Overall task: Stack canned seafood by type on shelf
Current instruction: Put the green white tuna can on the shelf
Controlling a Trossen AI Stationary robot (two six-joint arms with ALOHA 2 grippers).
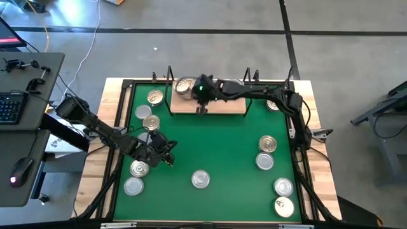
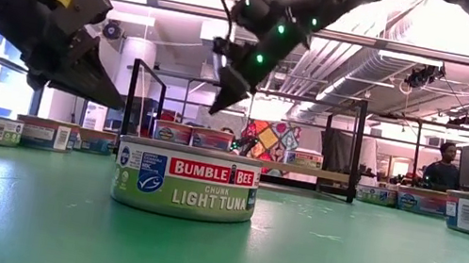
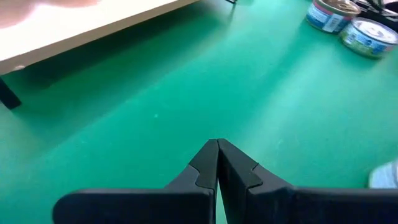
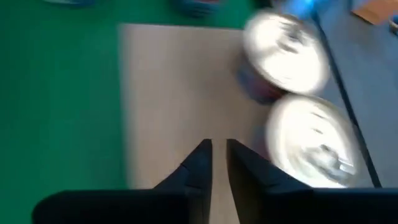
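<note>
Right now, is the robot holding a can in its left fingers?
No, the left fingers are pressed shut with nothing between them, above the bare green mat.

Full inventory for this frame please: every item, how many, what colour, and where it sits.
shelf tins: three visible, silver lids, two at one end of the board and one at the other
left tins: six, metallic lids, on the mat on the left arm's side
middle tin: one, silver lid, at the mat's near edge
right tins: four in the open on the right arm's side, metallic lids, and a fifth that seems partly under that arm
shelf: one, light wood with black wire ends, at the far edge
mat: one, green
keyboard: one, black, on the side desk
person: one, in the room behind
left gripper: dark, jaws shut, over the mat
right gripper: dark, jaws slightly apart, empty, over the shelf
</note>
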